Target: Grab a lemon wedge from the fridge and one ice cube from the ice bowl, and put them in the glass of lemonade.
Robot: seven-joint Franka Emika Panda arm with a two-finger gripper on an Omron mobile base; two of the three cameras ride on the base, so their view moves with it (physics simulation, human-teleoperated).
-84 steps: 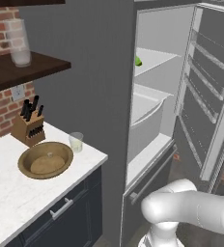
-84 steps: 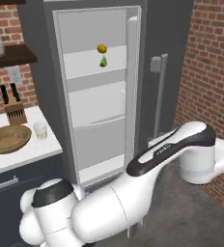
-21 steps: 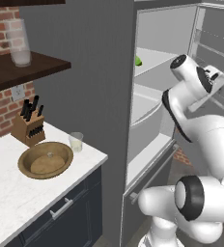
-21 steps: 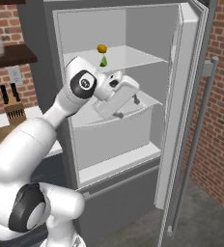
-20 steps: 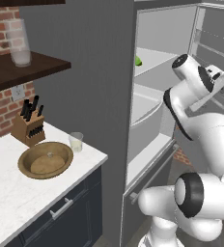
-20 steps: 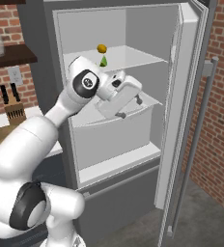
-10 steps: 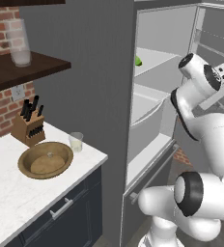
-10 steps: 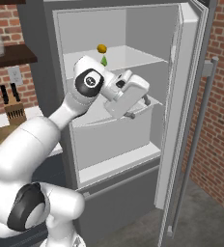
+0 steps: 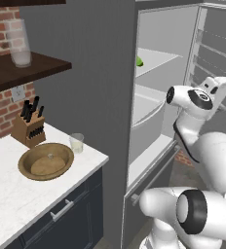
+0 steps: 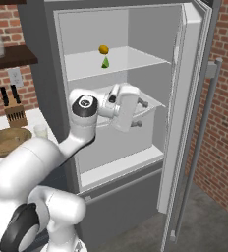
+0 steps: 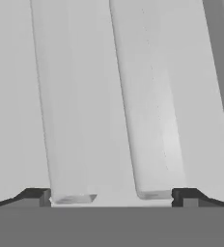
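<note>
Yellow lemon and small green wedge (image 10: 105, 63) sit on the tall dark grey fridge's (image 10: 42, 59) upper shelf, upper middle of the right base frame, while the empty, wide-open two-finger gripper (image 10: 138, 113) has risen closer beneath them.

No readable text, labels, brands, numbers or signs are showing anywhere in these views.

A knife block (image 9: 29, 129) stands on the white counter (image 9: 17, 194) under a dark shelf (image 9: 25, 70) bearing a frosted glass (image 9: 20, 44).
</note>
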